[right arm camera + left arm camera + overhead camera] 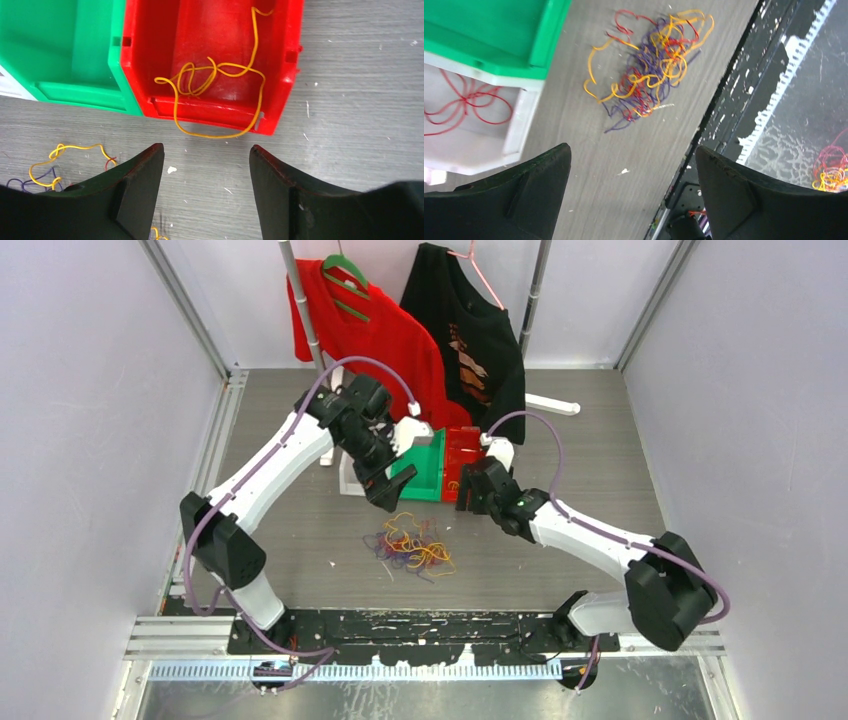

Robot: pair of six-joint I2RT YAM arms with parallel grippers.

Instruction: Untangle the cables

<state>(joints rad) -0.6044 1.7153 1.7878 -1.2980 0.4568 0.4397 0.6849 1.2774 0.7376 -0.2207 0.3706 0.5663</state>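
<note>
Red, yellow-orange and dark purple wiry cables [410, 545] [649, 65] lie knotted in one loose heap on the grey wood-grain bench [600, 460], nearer its front edge than its back and about midway between its side edges. Behind the heap, three open plastic containers stand side by side: a white bin [519, 120], a green bin [425, 465] [95, 50] and a red bin [462, 455] [285, 75]. A single red strand [469, 100] is coiled in the white bin. A yellow-orange strand [255, 35] lies in the red bin, one loop spilling over its front wall onto the bench. The left gripper [385, 495] [632, 150] hangs above the front of the white and green bins, claw spread wide and holding nothing. The right gripper [468, 498] [206, 148] hangs just in front of the red bin, claw apart and empty.
</note>
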